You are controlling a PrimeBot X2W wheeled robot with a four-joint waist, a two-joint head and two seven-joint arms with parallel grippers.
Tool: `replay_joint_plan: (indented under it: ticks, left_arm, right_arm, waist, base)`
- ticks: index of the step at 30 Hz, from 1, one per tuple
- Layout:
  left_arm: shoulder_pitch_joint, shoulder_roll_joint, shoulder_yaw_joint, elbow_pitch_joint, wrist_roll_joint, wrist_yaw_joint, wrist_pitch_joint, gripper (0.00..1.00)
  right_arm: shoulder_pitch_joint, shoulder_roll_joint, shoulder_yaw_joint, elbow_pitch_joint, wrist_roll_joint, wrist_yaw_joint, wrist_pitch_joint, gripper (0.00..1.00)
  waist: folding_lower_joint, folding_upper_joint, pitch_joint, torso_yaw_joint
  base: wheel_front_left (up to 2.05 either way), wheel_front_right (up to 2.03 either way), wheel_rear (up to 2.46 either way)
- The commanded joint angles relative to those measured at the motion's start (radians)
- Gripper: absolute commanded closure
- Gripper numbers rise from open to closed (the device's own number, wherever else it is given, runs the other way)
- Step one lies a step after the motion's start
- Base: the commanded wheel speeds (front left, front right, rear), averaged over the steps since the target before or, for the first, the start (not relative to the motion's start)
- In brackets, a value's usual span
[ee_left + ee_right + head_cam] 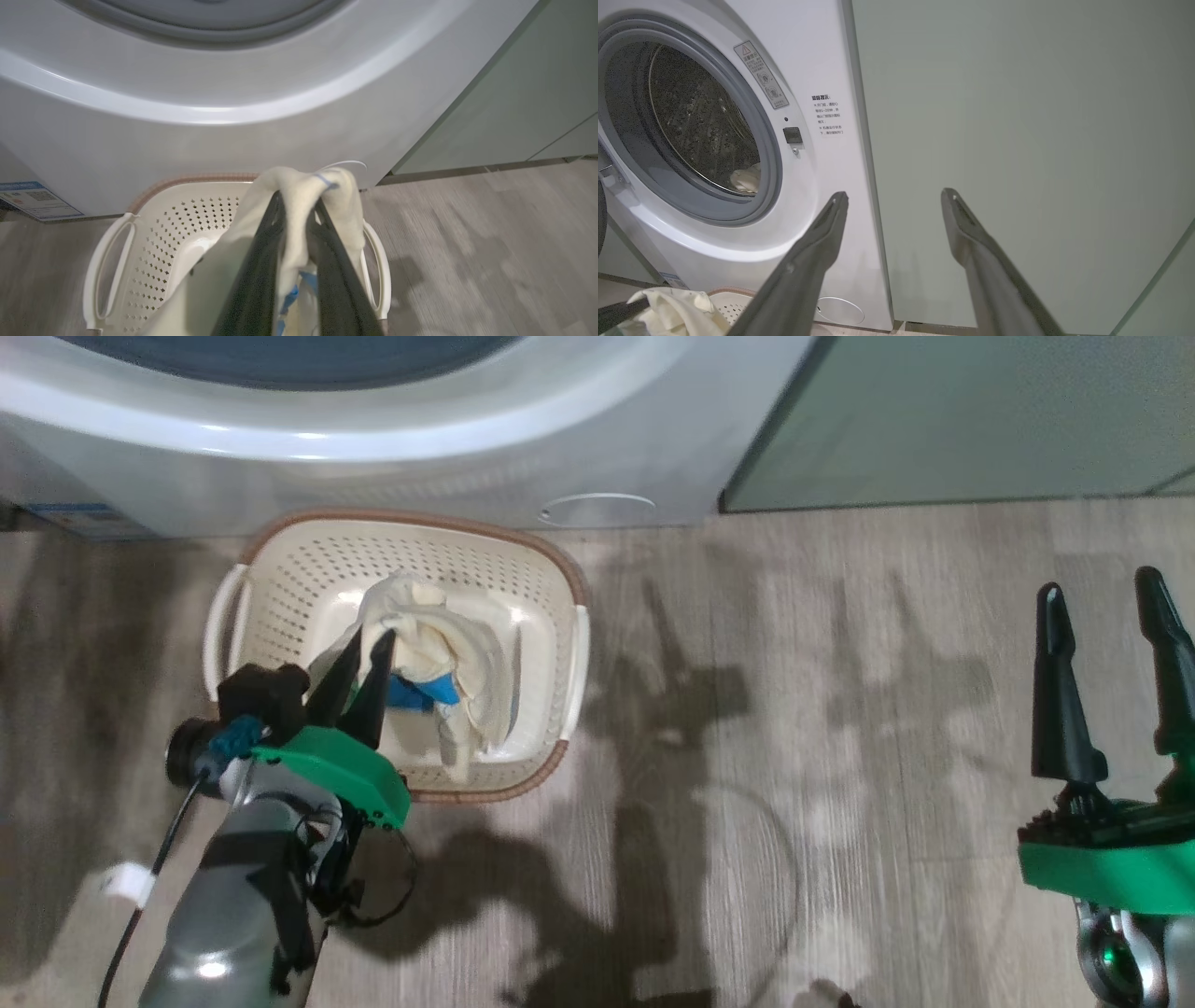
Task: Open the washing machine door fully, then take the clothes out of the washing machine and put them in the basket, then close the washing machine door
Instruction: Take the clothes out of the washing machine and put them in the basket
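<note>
My left gripper [372, 637] pinches the clothes [448, 644] over the basket [411, 518] so they fall in; my right gripper [1100, 583] is open, empty.

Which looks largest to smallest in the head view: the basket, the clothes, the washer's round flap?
1. basket
2. clothes, lifted nearer the camera, so they may look larger than they are
3. round flap, clearly smallest

Grey wood-plank floor [934, 644], sage-green cabinet front [980, 420] standing on it, dark shadows [644, 868]
</note>
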Motion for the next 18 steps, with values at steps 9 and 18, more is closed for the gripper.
replay_joint_plan:
  ticks: [9,18]
  left_arm:
    - [-0.174,0.003,0.014,0.347,0.017,-0.026,-0.006,0.61]
    - [-0.231,-0.004,0.021,0.435,0.016,-0.027,-0.006,0.00]
  right_arm:
    - [-0.035,0.003,0.030,-0.029,0.018,0.001,-0.006,0.00]
    - [-0.039,0.004,0.019,-0.027,0.018,0.001,-0.006,0.00]
  waist:
    - [-0.0002,0.0000,0.061,-0.052]
    - [-0.0002,0.0000,0.067,-0.047]
  base:
    - [0.00,0.00,0.00]
    - [0.00,0.00,0.00]
